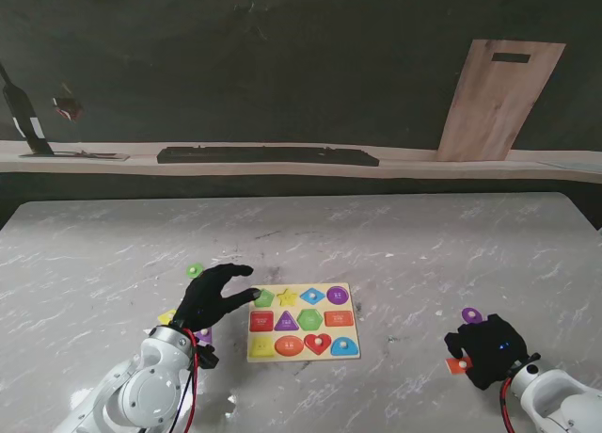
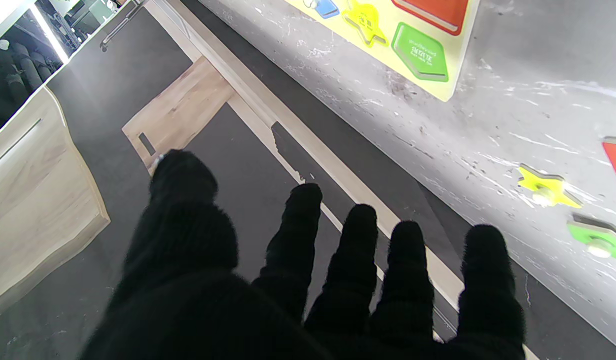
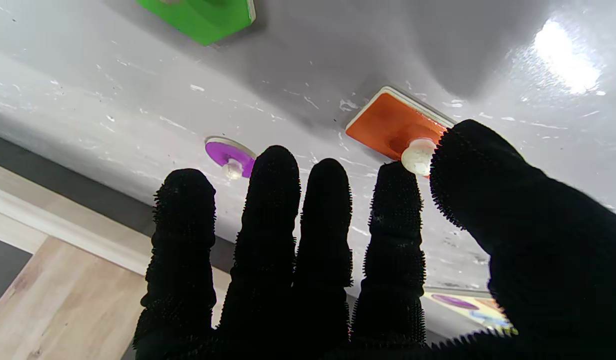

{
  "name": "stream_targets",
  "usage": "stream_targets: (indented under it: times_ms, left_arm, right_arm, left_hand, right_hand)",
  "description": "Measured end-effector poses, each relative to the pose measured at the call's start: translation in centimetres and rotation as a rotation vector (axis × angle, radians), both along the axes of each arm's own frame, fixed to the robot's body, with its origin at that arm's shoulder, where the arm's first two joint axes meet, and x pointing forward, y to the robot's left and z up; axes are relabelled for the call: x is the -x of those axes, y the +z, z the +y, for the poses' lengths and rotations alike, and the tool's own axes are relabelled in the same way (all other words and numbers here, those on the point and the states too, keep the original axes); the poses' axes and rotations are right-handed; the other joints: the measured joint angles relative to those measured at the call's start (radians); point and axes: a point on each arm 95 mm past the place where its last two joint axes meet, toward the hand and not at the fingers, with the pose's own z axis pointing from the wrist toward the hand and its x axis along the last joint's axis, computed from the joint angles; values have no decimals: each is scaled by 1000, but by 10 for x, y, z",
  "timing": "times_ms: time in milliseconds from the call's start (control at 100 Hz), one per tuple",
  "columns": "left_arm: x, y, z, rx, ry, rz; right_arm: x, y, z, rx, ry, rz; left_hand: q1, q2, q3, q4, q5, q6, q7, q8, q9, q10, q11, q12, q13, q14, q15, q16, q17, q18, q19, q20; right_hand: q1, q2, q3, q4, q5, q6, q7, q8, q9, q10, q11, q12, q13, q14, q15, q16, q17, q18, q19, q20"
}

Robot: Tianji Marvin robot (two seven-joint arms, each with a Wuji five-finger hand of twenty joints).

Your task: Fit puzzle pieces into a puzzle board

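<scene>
Left hand (image 1: 214,296) spread, empty, beside puzzle board (image 1: 301,322); right hand (image 1: 486,348) pinching orange piece's (image 3: 392,125) knob on marble table (image 1: 395,245).

You are looking down from the stand, high and far back, taking in the whole counter (image 1: 395,235). Each wrist camera is peering close along its own fingers (image 2: 353,250), inverted. The left one is sharing the puzzle board (image 1: 299,322) with your stand view.
</scene>
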Motion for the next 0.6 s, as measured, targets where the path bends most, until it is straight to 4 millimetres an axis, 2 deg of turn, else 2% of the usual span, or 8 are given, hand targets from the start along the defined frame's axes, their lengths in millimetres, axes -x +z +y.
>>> stream_targets:
  times_ms: [70, 100, 140, 210, 400, 600]
  left_arm:
    - [0, 0, 0, 0, 0, 0]
    - [0, 0, 0, 0, 0, 0]
    - [0, 0, 0, 0, 0, 0]
    - [0, 0, 0, 0, 0, 0]
    - [0, 0, 0, -1, 0, 1]
    - [0, 0, 0, -1, 0, 1]
  right_arm:
    - [0, -1, 0, 1, -4, 1]
    - [0, -2, 0, 0, -5, 2]
    - [0, -2, 0, 0, -7, 3]
    - [0, -3, 0, -1, -11, 3]
    - [-1, -5, 1, -6, -18, 3]
    - [-2, -5, 2, -17, -33, 1]
  left_hand:
    - [0, 0, 0, 0, 0, 0, 0, 0, 0, 0, 0, 0, 0, 0, 0, 0, 0, 0, 0, 0]
    - [0, 0, 0, 0, 0, 0, 0, 0, 0, 0, 0, 0, 0, 0, 0, 0, 0, 0, 0, 0]
    - [0, 0, 0, 0, 0, 0, 0, 0, 0, 0, 0, 0, 0, 0, 0, 0, 0, 0, 0, 0]
    - [0, 0, 0, 0, 0, 0, 0, 0, 0, 0, 0, 0, 0, 0, 0, 0, 0, 0, 0, 0]
    - [0, 0, 0, 0, 0, 0, 0, 0, 0, 0, 0, 0, 0, 0, 0, 0, 0, 0, 0, 0]
    - [0, 0, 0, 0, 0, 0, 0, 0, 0, 0, 0, 0, 0, 0, 0, 0, 0, 0, 0, 0]
  right_hand:
    - [0, 0, -9, -15, 1, -19, 29, -24, 24, -4, -1, -12, 22, 0, 0, 0, 3, 0, 0, 0]
    - [5, -1, -11, -37, 1, -26, 43, -26, 21, -4, -1, -17, 22, 0, 0, 0, 4, 0, 0, 0]
    - [10, -1, -13, -46, 7, -39, 60, -30, 34, -5, -1, -26, 22, 0, 0, 0, 6, 0, 0, 0]
    - [44, -2, -24, -64, 30, -62, 82, -43, 58, -5, -1, -44, 40, 0, 0, 1, 14, 0, 0, 0]
    - [71, 2, -38, -71, 79, -115, 134, -77, 115, -17, 0, -82, 65, 0, 1, 1, 28, 0, 0, 0]
    - [93, -8, -44, -78, 123, -111, 135, -113, 200, -19, -26, -126, 143, 2, -1, -1, 66, 0, 0, -9]
